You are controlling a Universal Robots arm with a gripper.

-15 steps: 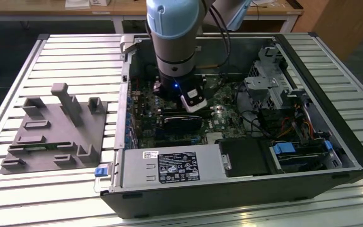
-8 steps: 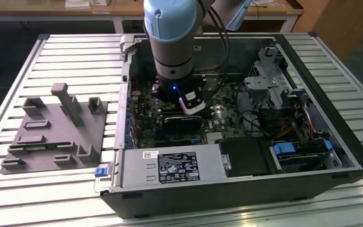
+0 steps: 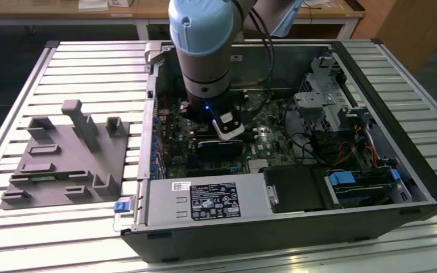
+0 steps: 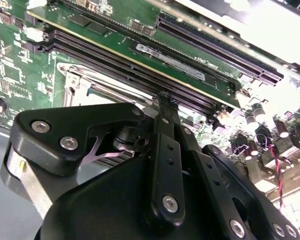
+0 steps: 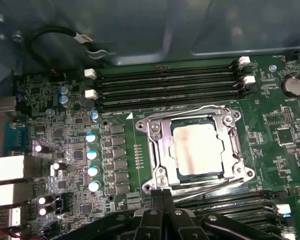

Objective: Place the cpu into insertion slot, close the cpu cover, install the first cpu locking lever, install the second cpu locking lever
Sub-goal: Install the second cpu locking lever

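Your pincer (image 5: 162,196) is pinched narrow, holding nothing, just beside the cpu cover (image 5: 155,150) lying over the cpu (image 5: 196,150)

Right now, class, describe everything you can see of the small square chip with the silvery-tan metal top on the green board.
In the first wrist view, the small square chip with the silvery-tan metal top lies flat inside the square dark socket with a silvery rim. Its top looks like dull brushed metal with a faint pinkish smear. The thin silvery metal frame plate lies down around it, the chip showing through the plate's window. Thin wire levers run along the socket's edges. The black gripper sits just beside the socket, fingertips together, not touching the chip.
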